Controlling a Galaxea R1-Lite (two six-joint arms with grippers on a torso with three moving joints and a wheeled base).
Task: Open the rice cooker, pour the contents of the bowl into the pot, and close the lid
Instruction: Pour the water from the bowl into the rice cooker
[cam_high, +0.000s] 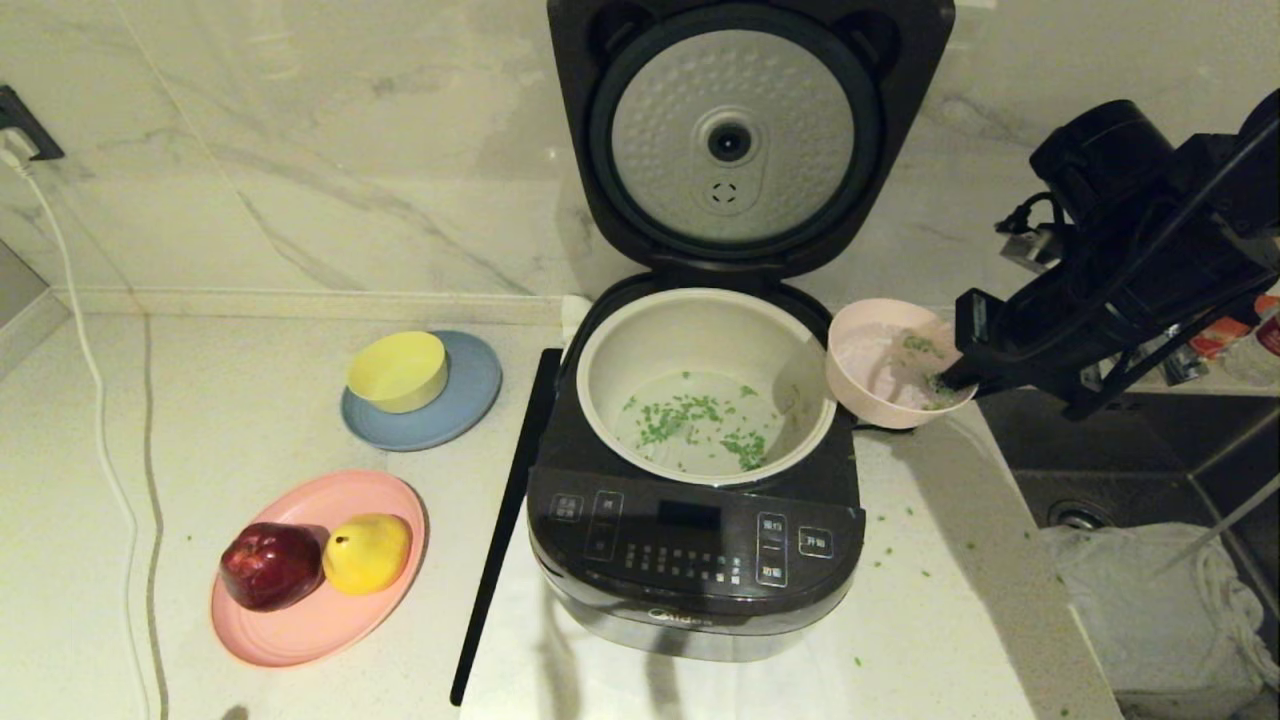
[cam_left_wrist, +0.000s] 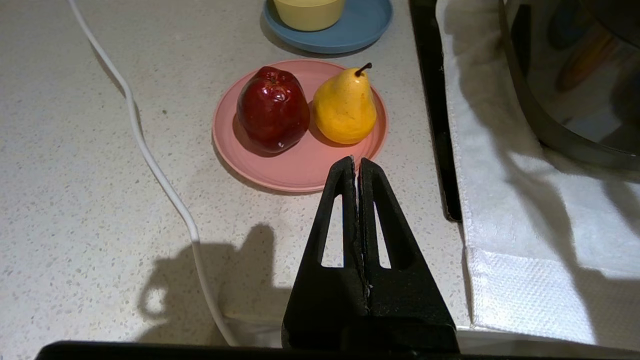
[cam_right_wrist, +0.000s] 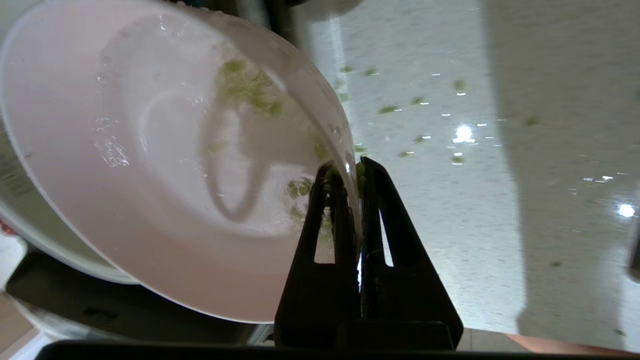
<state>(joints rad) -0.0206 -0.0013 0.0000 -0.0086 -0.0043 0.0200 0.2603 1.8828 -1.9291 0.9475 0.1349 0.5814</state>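
Clamping its black jaws on the rim of the pale pink round bowl (cam_high: 893, 362), the right gripper (cam_high: 952, 378) is tilting it beside the cream-white pot (cam_high: 705, 385), green bits (cam_high: 700, 418) lying inside, while the closed left gripper (cam_left_wrist: 357, 162) is hanging idle.

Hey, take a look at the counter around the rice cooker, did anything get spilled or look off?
Yes. Green bits lie scattered on the counter to the right of the rice cooker, outside the pot. A few cling inside the tilted bowl, which the right gripper grips by its rim.
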